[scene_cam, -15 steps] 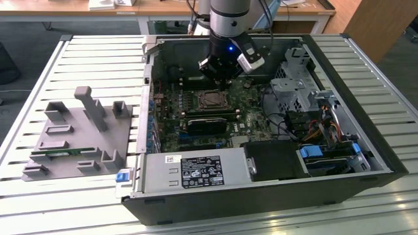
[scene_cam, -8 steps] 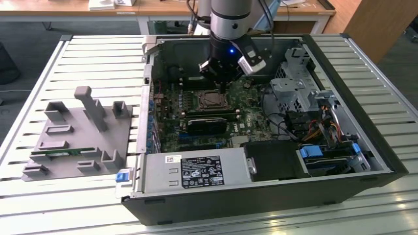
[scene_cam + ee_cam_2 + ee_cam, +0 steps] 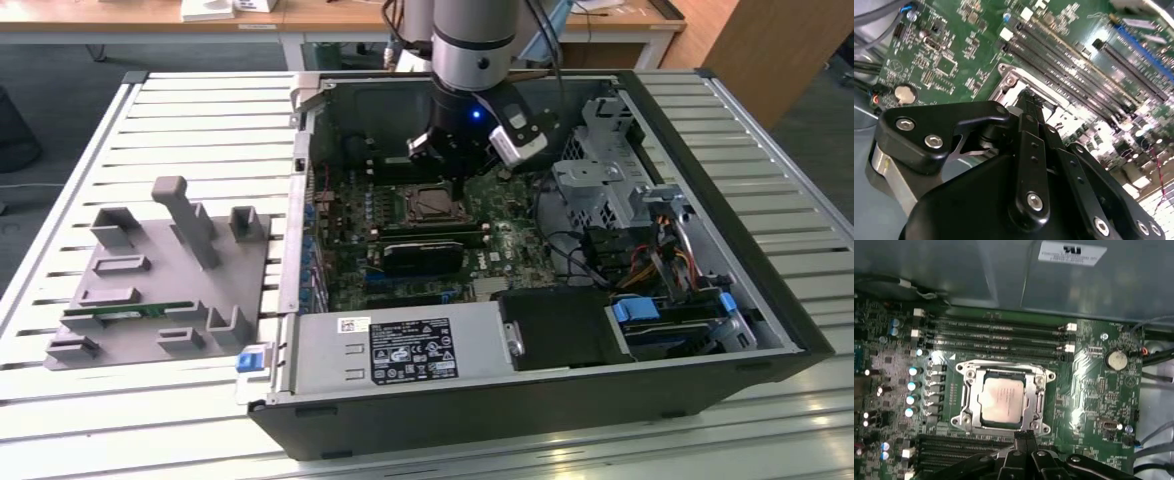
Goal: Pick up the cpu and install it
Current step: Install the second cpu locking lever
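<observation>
Cpu [image 3: 1001,399], a flat square with a dull silver metal top, lies seated in its steel-framed socket [image 3: 1004,371] on the green motherboard [image 3: 1099,390] inside the open computer case [image 3: 534,400]. My jaws [image 3: 1025,436] hang just above the socket's edge, black fingers pressed together, holding nothing.

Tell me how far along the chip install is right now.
Mostly done, by the look of it: in the first wrist view the cpu lies flat inside the metal socket frame on the motherboard. The gripper sits beside the socket's edge with its fingers together, holding nothing. Whether the chip is fully seated or latched cannot be told.
</observation>
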Controlling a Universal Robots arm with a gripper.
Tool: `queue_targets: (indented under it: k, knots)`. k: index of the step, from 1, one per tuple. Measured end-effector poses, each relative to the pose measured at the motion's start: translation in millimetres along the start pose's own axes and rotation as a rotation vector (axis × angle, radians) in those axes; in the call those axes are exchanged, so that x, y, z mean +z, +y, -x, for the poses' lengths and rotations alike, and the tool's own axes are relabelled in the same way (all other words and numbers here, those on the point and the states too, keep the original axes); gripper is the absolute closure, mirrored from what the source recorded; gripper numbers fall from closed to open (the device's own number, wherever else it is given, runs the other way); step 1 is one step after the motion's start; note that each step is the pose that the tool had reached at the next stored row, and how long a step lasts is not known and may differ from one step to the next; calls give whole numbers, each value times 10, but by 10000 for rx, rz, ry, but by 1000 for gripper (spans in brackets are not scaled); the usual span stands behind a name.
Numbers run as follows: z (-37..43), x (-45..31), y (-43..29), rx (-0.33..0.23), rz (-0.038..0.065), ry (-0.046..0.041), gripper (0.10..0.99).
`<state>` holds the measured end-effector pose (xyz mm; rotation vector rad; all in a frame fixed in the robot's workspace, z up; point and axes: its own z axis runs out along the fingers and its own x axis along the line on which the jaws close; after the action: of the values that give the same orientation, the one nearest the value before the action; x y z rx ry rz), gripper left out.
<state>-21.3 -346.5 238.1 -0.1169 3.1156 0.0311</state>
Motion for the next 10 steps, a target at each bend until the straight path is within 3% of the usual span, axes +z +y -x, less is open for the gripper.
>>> queue_targets:
  k: [5, 10]
  knots:
    - [-7, 2, -88, 1, 1, 1, 980]
    - [-75, 9, -104, 0, 1, 0, 980]
